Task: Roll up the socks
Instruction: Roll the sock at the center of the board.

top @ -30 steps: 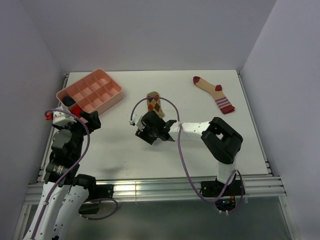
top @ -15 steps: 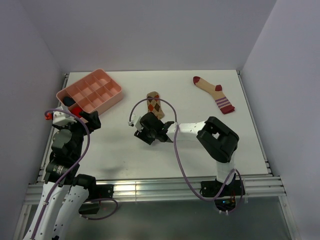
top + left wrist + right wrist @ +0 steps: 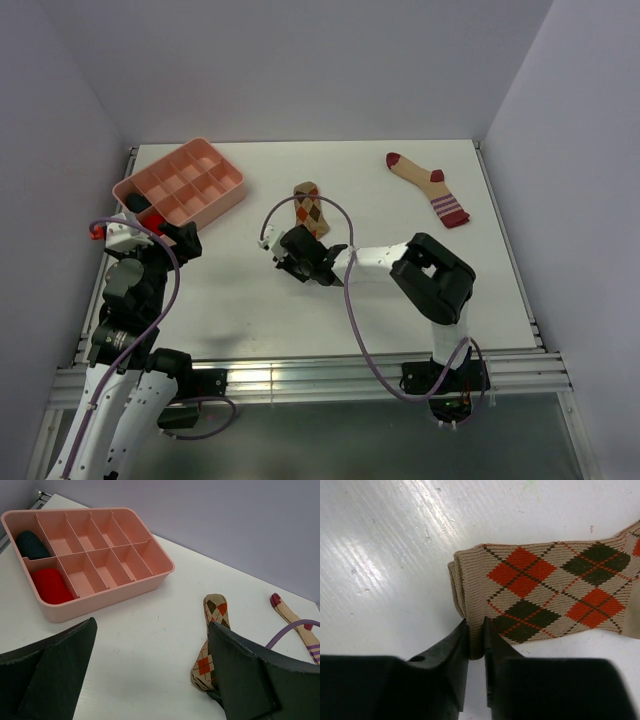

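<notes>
From above we see the argyle sock (image 3: 308, 208) mid-table, lengthwise away from the arms, toe far; the striped sock (image 3: 430, 186) slants at far right. Left wrist: left gripper (image 3: 152, 630) gapes empty. Right wrist: right gripper (image 3: 476, 640) pinches the argyle cuff.

Left arm (image 3: 128, 290): white moulded links, rounded black joint housings, one small red part (image 3: 97, 232). Right arm (image 3: 385, 258): same build, white forearm link and bulky black elbow housing (image 3: 440, 280). Each arm carries a thin purple cable (image 3: 352, 315), loosely looped. Right gripper (image 3: 476, 630): fingers (image 3: 440, 655) matte black, wedge-shaped, one with a small round hole.
</notes>
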Robot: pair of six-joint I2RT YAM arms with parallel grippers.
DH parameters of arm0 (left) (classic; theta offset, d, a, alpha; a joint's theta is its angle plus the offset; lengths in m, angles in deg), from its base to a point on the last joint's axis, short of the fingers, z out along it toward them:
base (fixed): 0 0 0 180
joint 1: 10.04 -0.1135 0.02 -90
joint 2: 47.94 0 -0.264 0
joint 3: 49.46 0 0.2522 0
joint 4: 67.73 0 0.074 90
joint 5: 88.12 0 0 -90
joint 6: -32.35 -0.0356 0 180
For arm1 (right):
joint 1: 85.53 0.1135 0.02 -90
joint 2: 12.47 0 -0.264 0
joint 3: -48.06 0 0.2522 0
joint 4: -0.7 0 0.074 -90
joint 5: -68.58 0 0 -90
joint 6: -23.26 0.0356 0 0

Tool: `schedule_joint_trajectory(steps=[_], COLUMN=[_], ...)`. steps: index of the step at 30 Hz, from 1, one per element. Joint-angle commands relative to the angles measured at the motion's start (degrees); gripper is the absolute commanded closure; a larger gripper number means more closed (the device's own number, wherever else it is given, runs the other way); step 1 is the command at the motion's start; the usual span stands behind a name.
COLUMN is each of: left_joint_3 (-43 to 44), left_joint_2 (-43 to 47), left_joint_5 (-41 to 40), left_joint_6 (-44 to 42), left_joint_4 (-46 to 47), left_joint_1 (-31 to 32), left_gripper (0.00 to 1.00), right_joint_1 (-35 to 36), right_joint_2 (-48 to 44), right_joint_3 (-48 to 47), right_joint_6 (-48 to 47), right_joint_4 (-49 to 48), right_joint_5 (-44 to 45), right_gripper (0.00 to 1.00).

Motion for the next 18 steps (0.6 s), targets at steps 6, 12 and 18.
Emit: schedule_joint_trajectory(steps=[6,12,18], left_joint_3=[-0.6,-1.6,-2.1], left_joint_2=[0.4,-0.9,-7.2], left_joint_5=[3.3,9.4,21.4], left_joint_6=[-1.9,-4.1,-6.7], left_joint_4=[3.0,5.5,9.6], left_joint_1=[-0.3,-0.3,-0.3], left_gripper=[0.01,0.01,0.02], right_joint_1=[-2.0,-6.9,-13.6], right_joint_2=[1.5,0.5,3.5], right_joint_3=[-0.4,-5.3,-11.3], right_joint_6=[2.0,3.7,5.0], right_joint_4=[5.6,11.6,19.5], right_joint_5=[-5.2,-20.2,-38.0], right_gripper=[1.00,1.00,1.00])
